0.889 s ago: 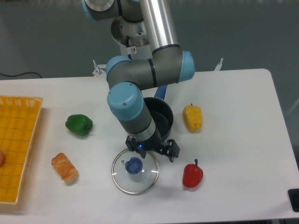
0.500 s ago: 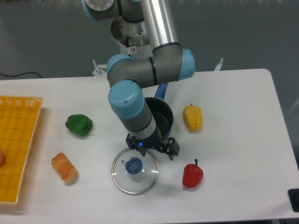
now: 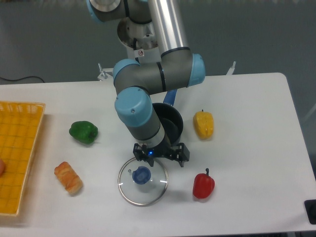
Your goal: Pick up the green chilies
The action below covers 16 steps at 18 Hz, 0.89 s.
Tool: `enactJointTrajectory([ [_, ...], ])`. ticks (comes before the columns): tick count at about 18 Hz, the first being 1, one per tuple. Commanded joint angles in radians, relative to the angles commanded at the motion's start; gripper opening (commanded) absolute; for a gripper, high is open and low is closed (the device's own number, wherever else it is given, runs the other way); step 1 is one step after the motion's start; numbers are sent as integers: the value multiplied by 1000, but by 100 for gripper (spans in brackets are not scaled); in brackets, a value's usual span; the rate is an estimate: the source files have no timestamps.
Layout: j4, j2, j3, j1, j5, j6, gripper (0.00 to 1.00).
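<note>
Chilies first: the green chilies (image 3: 83,132), one glossy dark-green lumpy pepper, sit untouched on the table (image 3: 256,113), well to the gripper's left in the picture and a little farther back. Nothing grips or touches them, so by my reading the pick has not begun; the whole approach, descent, closing and lift remain. Their long axis runs roughly left to right across the view, tilted slightly, with the broader lobed end toward the gripper; no stem shows, so which end is the top I cannot tell.

Nearer in, a bread roll (image 3: 68,177) lies below the chilies, also well left of the gripper. The gripper (image 3: 160,153) hangs over the upper edge of a glass lid (image 3: 142,180), holding nothing; its fingers appear spread apart. A dark pot (image 3: 168,123) stands just behind it.
</note>
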Motion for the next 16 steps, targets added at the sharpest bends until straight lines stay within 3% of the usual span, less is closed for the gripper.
enactJointTrajectory([
  [8,17,-52,-12,46,37,-15,100],
  [12,8,-32,-86,-4,-46,-141,100],
  [16,-11,24,-104,-23,-144,-319,100],
])
